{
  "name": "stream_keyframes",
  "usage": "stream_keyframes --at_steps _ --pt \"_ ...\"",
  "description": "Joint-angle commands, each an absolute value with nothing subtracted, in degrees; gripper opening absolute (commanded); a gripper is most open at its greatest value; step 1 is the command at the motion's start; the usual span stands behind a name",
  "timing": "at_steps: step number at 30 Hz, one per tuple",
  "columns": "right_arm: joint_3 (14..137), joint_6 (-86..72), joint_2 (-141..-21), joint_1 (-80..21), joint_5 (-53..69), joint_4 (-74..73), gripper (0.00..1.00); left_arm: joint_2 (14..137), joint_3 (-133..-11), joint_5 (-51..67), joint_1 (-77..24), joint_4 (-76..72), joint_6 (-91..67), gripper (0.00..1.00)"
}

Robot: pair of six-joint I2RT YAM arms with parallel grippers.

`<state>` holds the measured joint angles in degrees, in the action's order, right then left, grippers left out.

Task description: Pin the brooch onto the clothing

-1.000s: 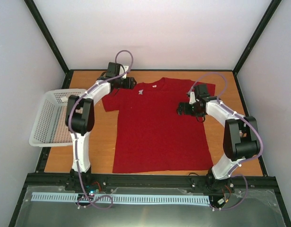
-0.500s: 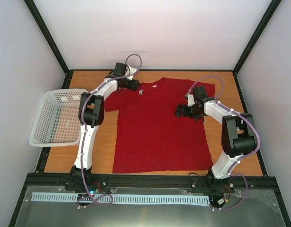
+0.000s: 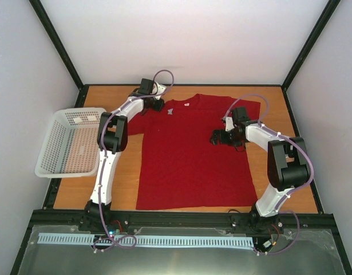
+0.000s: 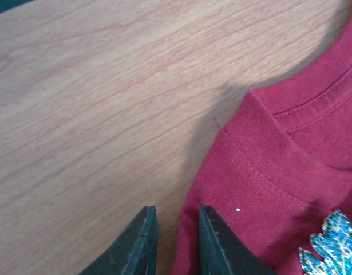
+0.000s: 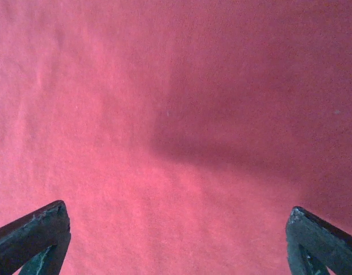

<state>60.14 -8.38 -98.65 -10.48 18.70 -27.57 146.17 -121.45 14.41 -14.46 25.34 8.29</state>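
Left pincer (image 4: pixel 173 240): fingers drawn close with a narrow gap left, grasping nothing, set at the shoulder edge of the T-shirt (image 3: pixel 187 166) where it meets the table (image 4: pixel 78 114). Right pincer (image 5: pixel 176 240): spread wide and empty above the T-shirt's chest. Count: two pincers, one T-shirt, one brooch (image 4: pixel 330 247), one basket (image 3: pixel 67 143). The brooch lies on the T-shirt near the collar, just beside the left pincer.

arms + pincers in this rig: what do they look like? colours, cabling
Both match. The left arm and right arm have white link shells and black joint housings, with a mauve cable looping off each. The left pincer and right pincer have dark, tapered fingers with scuffed edges.
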Motion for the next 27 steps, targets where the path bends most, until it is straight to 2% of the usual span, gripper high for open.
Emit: stream_keyframes --at_steps 1,5,6,8,9,15,22,27 --pt "58.0 -8.8 -99.7 -11.4 19.1 -26.8 1.0 148.2 -124.4 11.3 -14.1 22.6 11.0 0.21" --pt "57.2 -8.8 -100.0 -11.7 18.7 -27.1 1.0 148.4 -124.6 11.8 -14.2 21.1 11.0 0.14" --pt "57.1 -8.9 -100.0 -11.8 18.8 -27.3 1.0 148.4 -124.7 12.2 -14.2 21.0 10.9 0.16" --pt "57.0 -9.1 -100.1 -12.1 18.9 -27.2 1.0 148.4 -125.3 13.7 -14.1 21.9 10.7 0.32" --pt "56.9 -9.3 -100.1 -12.2 18.9 -27.1 1.0 148.2 -125.3 14.3 -14.2 22.1 10.4 0.36" --pt "57.2 -9.4 -100.7 -13.1 18.7 -27.1 1.0 148.8 -124.0 16.4 -14.3 22.0 9.5 0.39" --pt "57.1 -9.1 -99.2 -13.3 17.1 -28.3 1.0 148.5 -120.4 12.2 -15.7 21.2 11.8 0.36" --pt "55.8 -8.8 -99.1 -13.5 15.5 -28.0 1.0 149.3 -120.6 8.1 -15.7 20.6 13.2 0.16"
